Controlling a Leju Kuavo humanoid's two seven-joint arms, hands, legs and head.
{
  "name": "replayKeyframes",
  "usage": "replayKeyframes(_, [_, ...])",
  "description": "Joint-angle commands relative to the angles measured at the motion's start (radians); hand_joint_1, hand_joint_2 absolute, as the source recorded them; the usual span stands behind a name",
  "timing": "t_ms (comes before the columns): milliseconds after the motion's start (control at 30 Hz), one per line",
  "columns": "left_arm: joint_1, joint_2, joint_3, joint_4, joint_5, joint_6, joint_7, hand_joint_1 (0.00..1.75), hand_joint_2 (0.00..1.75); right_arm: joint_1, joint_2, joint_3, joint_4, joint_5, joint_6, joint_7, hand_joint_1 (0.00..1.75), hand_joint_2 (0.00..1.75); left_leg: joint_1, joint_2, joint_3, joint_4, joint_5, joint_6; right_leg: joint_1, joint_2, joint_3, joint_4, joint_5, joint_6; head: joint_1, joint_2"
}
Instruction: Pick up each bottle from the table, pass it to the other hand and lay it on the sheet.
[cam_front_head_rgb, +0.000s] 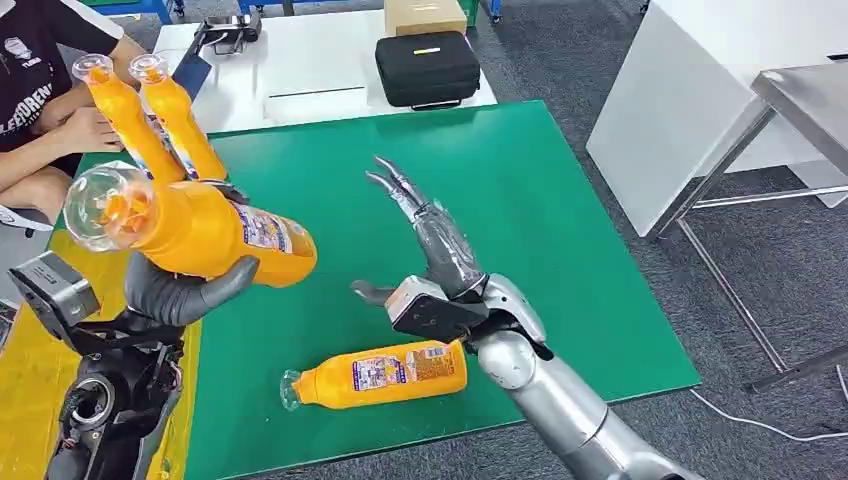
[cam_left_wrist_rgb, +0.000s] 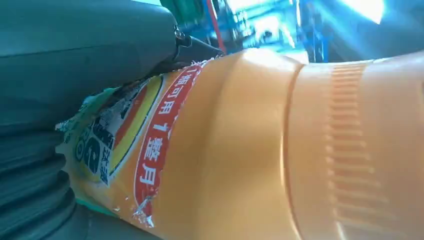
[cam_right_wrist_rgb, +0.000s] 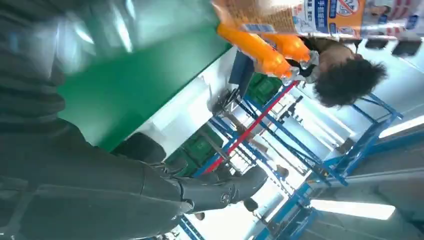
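Observation:
My left hand (cam_front_head_rgb: 185, 290) grips an orange bottle (cam_front_head_rgb: 200, 228) from below and holds it up above the left part of the green sheet (cam_front_head_rgb: 560, 230), its clear cap toward me. Its torn label (cam_left_wrist_rgb: 125, 150) shows up close in the left wrist view. My right hand (cam_front_head_rgb: 430, 250) hovers open over the middle of the sheet, fingers spread and pointing away, a short gap right of the held bottle. Another orange bottle (cam_front_head_rgb: 385, 374) lies on its side on the sheet near the front edge, just left of my right wrist. Two more orange bottles (cam_front_head_rgb: 165, 125) stand at the far left, also seen as bottles (cam_right_wrist_rgb: 270, 50).
A person (cam_front_head_rgb: 45, 100) sits at the far left beside the standing bottles. Behind the sheet a white table (cam_front_head_rgb: 320, 60) carries a black case (cam_front_head_rgb: 428, 68) and a cardboard box (cam_front_head_rgb: 425, 15). A metal table (cam_front_head_rgb: 800, 110) stands at the right. A yellow surface (cam_front_head_rgb: 30, 400) lies at the near left.

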Motion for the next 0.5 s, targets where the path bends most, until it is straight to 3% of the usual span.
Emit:
replayKeyframes(33, [-0.016,0.011,0.044,0.062,-0.867,0.422,0.068,1.75,1.75,0.03,-0.057,-0.069,-0.117,0.097,-0.022,0.061,0.0,1.75,0.0,-0.002,0.005,0.0,-0.002,-0.001,0.0,0.002,0.006,-0.001,-0.002,-0.002,0.0,0.0])
replayKeyframes(100, [-0.018,0.01,0.051,0.075,-1.083,0.461,0.131,1.75,1.75,0.033,-0.061,-0.075,-0.133,0.116,-0.012,0.073,0.0,1.75,0.0,-0.001,0.003,0.0,-0.001,-0.001,-0.001,0.001,0.004,0.0,-0.002,-0.001,0.0,0.0])
replayKeyframes(133, [-0.021,0.037,0.076,0.104,-1.417,0.464,0.239,1.75,1.75,0.028,-0.069,-0.073,-0.144,0.161,0.025,0.098,0.0,1.75,0.0,0.0,0.002,0.0,-0.001,-0.001,0.0,0.002,0.002,0.0,-0.001,-0.001,0.0,0.0])
replayKeyframes(200, [-0.045,0.099,0.054,0.191,-1.585,0.347,0.266,1.75,1.75,0.029,-0.087,-0.068,-0.159,0.208,0.065,0.117,0.0,1.75,-0.001,0.0,0.004,-0.001,-0.001,-0.001,-0.001,0.003,0.004,0.0,-0.002,-0.002,0.0,0.0])
replayKeyframes(300, [-0.045,0.099,0.054,0.191,-1.585,0.347,0.266,1.75,1.75,0.029,-0.087,-0.068,-0.159,0.208,0.065,0.117,0.0,1.75,-0.001,0.0,0.005,-0.001,-0.001,-0.001,-0.001,0.003,0.004,0.0,-0.002,-0.002,0.0,0.0])
replayKeyframes(367, [-0.057,0.115,0.039,0.232,-1.621,0.254,0.268,1.75,1.75,0.033,-0.099,-0.066,-0.164,0.225,0.085,0.124,0.0,1.75,-0.001,0.0,0.006,-0.001,-0.001,-0.001,-0.001,0.003,0.006,-0.001,-0.002,-0.002,0.0,0.0])
replayKeyframes(400, [-0.114,0.178,-0.071,0.348,-1.655,0.102,0.336,1.75,1.75,0.061,-0.106,-0.068,-0.166,0.237,0.11,0.115,0.0,1.75,0.0,-0.002,0.007,-0.002,-0.001,-0.002,-0.001,0.001,0.007,-0.001,-0.002,-0.002,0.0,0.0])
replayKeyframes(500, [-0.132,0.182,-0.1,0.39,-1.655,-0.004,0.337,1.75,1.75,0.074,-0.111,-0.062,-0.167,0.256,0.132,0.123,0.0,1.75,0.001,-0.001,0.004,-0.001,-0.001,-0.001,0.0,0.002,0.003,-0.001,-0.002,-0.002,0.0,0.0])
